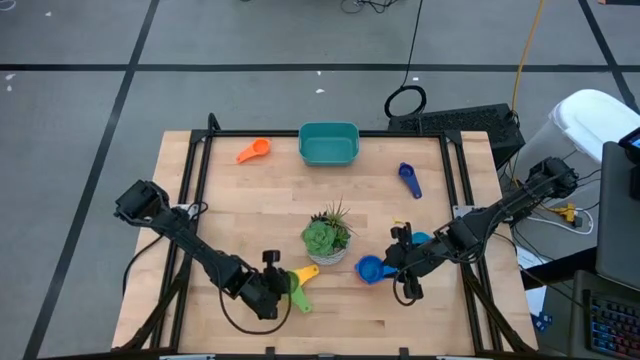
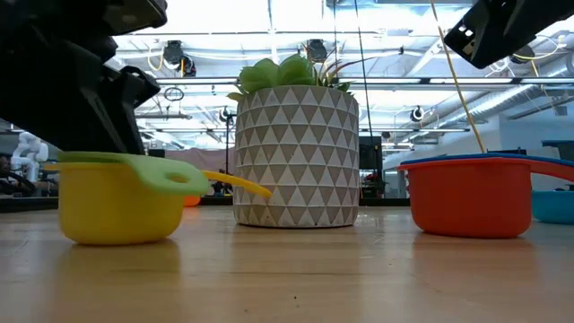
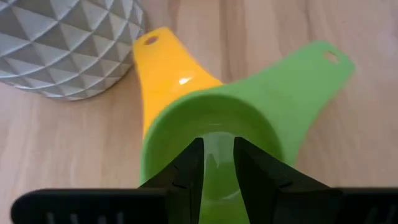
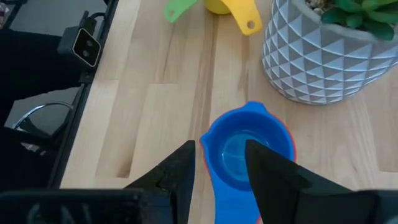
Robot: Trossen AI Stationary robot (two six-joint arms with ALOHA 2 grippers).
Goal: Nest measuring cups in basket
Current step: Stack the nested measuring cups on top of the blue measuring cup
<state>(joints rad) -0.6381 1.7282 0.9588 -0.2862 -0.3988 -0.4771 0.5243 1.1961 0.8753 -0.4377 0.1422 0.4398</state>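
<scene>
Hiding under the blue cup (image 4: 247, 155), the red cup (image 4: 288, 138) barely shows.

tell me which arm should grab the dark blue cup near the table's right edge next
Right, probably. The dark blue cup lies on the right gripper's side, though that gripper sits at a blue-in-red stack. The left gripper straddles the green cup.

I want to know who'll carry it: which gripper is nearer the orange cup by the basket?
Left, narrowly. The left gripper is at the near edge on the green cup, the orange cup far beyond it; the right gripper, at the blue cup, lies farther across.
</scene>
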